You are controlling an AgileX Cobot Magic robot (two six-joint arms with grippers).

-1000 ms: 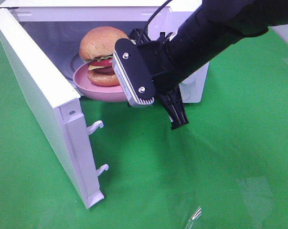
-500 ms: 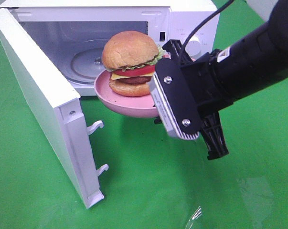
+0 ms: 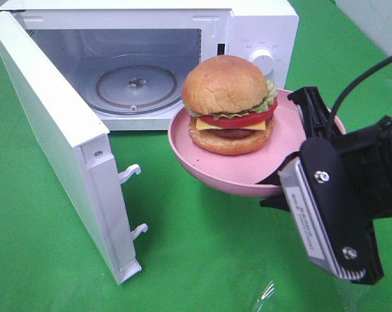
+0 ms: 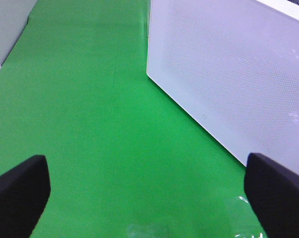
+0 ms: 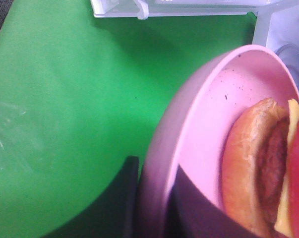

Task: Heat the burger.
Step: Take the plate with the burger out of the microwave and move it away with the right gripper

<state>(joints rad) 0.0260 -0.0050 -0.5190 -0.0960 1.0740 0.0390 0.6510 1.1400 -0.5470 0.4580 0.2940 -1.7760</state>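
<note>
The burger (image 3: 228, 104) sits upright on a round pink plate (image 3: 229, 177) that hangs in the air just outside the microwave's (image 3: 254, 26) open cavity, to its front right. My right gripper (image 3: 294, 155) is shut on the plate's right rim, one finger above and one below. The right wrist view shows the same pinch on the plate (image 5: 204, 119), my right gripper (image 5: 151, 203) at its edge and the burger (image 5: 258, 173) close by. My left gripper (image 4: 149, 193) stands wide open over bare green cloth, holding nothing; the high view does not show it.
The microwave door (image 3: 52, 130) swings out to the left, its latch hooks pointing right. The glass turntable (image 3: 134, 84) inside is bare. A white perforated microwave wall (image 4: 228, 84) lies ahead of the left gripper. Green cloth (image 3: 202, 260) covers the table.
My right gripper has carried the plate and burger out of the microwave cavity, toward the front right. The left gripper has stayed open.
</note>
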